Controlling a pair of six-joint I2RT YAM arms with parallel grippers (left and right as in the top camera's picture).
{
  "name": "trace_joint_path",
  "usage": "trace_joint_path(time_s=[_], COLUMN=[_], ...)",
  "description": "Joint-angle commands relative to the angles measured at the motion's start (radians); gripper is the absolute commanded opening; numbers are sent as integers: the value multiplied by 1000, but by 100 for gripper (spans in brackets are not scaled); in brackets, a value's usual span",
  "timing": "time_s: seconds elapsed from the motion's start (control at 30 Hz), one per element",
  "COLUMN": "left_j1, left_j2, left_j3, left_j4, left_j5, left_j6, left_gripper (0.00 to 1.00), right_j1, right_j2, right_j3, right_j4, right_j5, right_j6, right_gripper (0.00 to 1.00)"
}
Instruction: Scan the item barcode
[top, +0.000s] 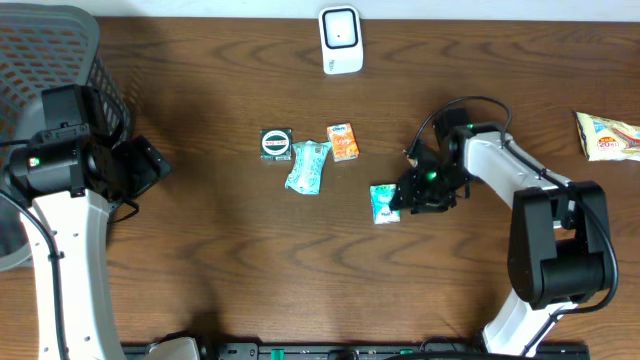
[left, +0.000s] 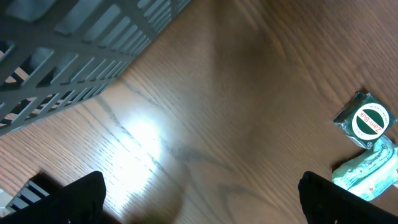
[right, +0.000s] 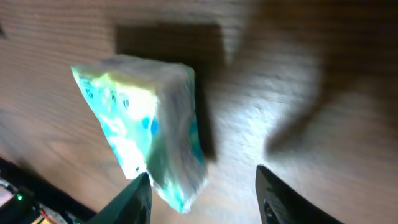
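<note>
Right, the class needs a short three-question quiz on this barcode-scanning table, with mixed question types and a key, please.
1. True or false: the left gripper is holding a packet.
2. Which item lies closest to the right gripper? A) orange box B) teal packet C) snack bag
3. In the overhead view, how many items sit clustered just below the white scanner?
Key: 1 false, it is open and empty; 2 B; 3 three.

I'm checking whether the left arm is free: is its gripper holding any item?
No, the left gripper stands wide open over bare table, with nothing between its fingertips.
</note>
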Motion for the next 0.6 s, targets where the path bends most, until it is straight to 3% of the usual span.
trace_joint_path(time_s=[0.0,0.4,0.57], left_j1=[3,3,3], left_j2=[-4,-4,-4], left_j3=[-2,-2,-2], left_j4=[-5,-5,-5], left_j5=[-16,-16,-16], left_j6=[-6,-6,-6], left_gripper=[98,98,97], right_j1=[2,97,160], right_j2=[-33,-45,-45], right_j3=[89,111,105], right_j4=[-48,-23,-13], right_j5=[52,61,237], right_j6=[16,73,193], right_gripper=[48,38,41])
